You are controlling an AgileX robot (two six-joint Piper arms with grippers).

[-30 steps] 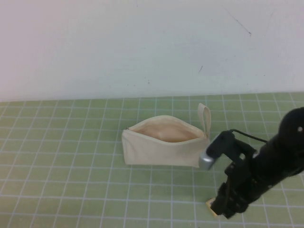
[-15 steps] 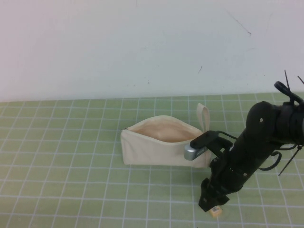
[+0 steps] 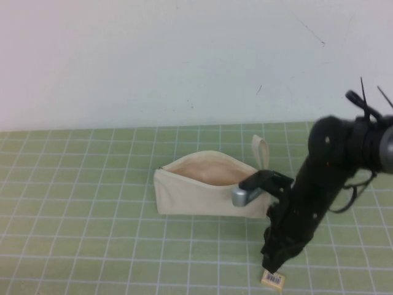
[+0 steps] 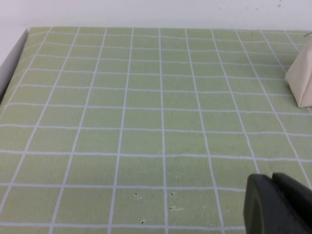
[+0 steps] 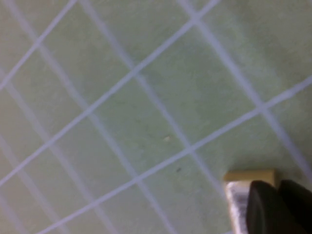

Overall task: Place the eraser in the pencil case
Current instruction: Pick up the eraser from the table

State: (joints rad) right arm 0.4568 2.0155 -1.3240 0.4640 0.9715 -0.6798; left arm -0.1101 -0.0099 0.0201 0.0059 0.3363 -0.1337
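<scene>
Grasping step: right gripper [image 3: 274,275] empty, just over eraser [image 3: 273,280]; next open and pinch it. Left gripper [image 4: 280,207] parked, fingers together.

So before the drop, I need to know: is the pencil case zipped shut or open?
Open: the pencil case gapes, lining visible. The right gripper is empty, just over the eraser; left gripper is parked.
</scene>
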